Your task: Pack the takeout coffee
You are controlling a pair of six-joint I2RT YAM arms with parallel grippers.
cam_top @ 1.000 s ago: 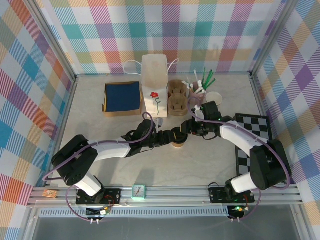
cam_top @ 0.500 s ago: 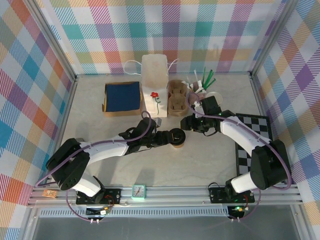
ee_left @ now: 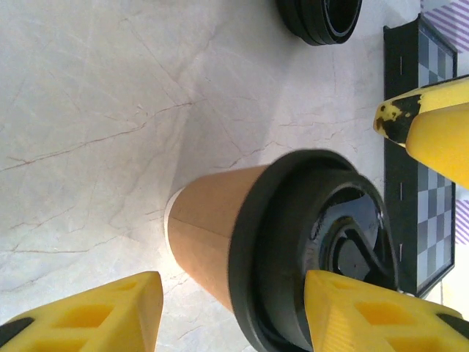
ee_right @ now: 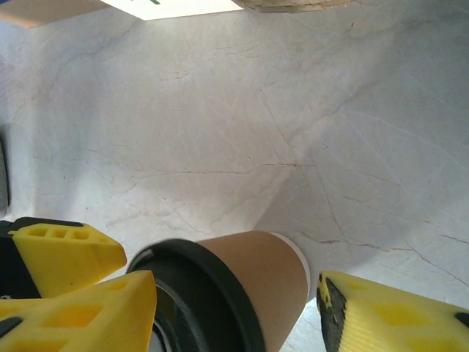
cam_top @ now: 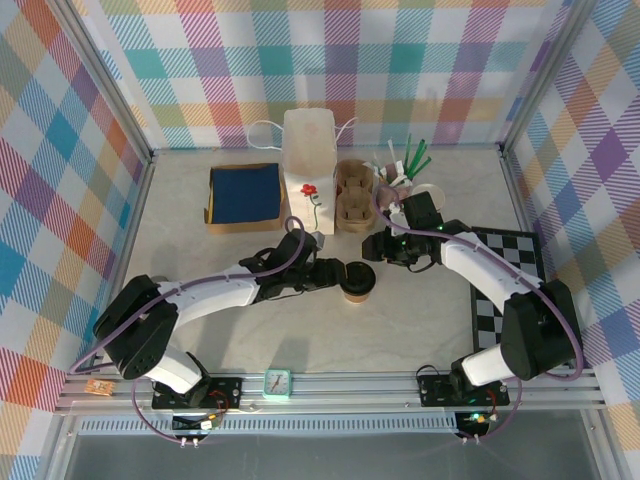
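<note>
**Top external view.** The takeout coffee [cam_top: 360,282] stands upright with its lid on, about mid-desk, on bare desk [cam_top: 300,335] surface. The left pincer [cam_top: 343,277] reaches in from the left-edge side and sits at the cup. The right pincer [cam_top: 376,250] is just beside the cup on the side towards the far right corner, apart from it. A white paper bag [cam_top: 308,170] stands upright at the middle of the far edge and is judged to be the destination. A chequered board [cam_top: 510,285] lies along the right edge.

**Left wrist view.** The left pincer is about half open and straddles the cup. One finger [ee_left: 366,312] overlaps the lid rim, and contact there cannot be confirmed. Between the other finger [ee_left: 95,312] and the paper wall a strip of desk shows. Finding: not clamped, nothing held. The side-on straddle is judged to be a set-up for a grasp that keeps the cup upright. A loose black lid [ee_left: 320,16] lies beyond the cup.

**Right wrist view.** The right pincer's fingers [ee_right: 388,319] stand wide apart. The cup shows low between them and touches neither, so nothing is held. This stand-off is judged to leave the left arm room. Risk: too hard a squeeze on the paper wall could unseat the lid.
</note>
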